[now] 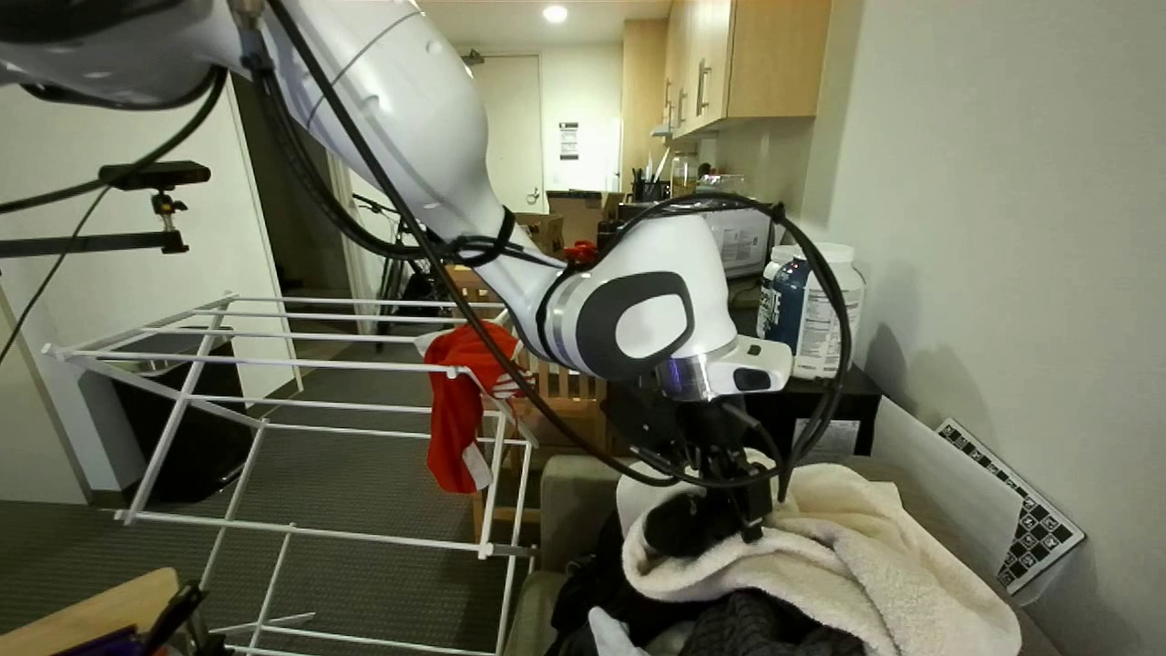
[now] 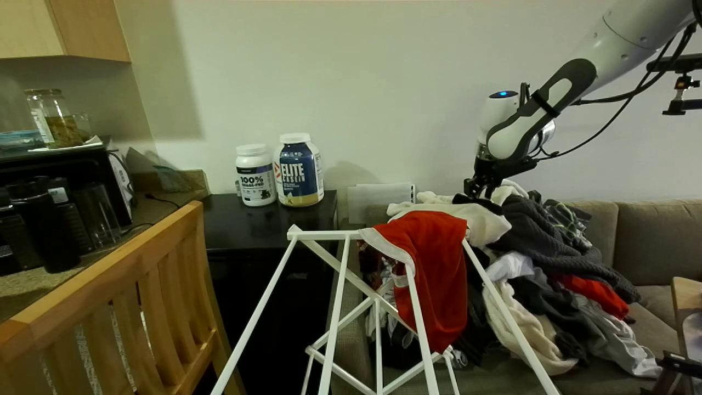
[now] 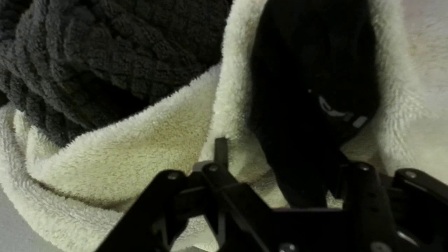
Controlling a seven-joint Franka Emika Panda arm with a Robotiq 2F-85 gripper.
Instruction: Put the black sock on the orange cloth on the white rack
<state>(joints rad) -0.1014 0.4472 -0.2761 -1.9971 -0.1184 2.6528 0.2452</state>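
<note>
The black sock (image 3: 308,87) lies limp on a cream towel, and small pale marks show on its fabric. My gripper (image 3: 282,161) is open in the wrist view. Its fingers stand well apart, with the narrow end of the sock running between them, nearer the right finger. In an exterior view the gripper (image 1: 749,524) points down at the towel, beside the sock (image 1: 679,527); the far finger is hard to make out. The orange cloth (image 2: 433,269) hangs over the end of the white rack (image 2: 323,235), seen in both exterior views.
The cream towel (image 1: 874,538) tops a heap of dark clothes (image 2: 526,225) on a sofa (image 2: 652,236). A wooden chair (image 2: 159,307) and a black cabinet (image 2: 263,219) bearing tubs (image 2: 300,170) stand near the rack. A wall rises behind the heap.
</note>
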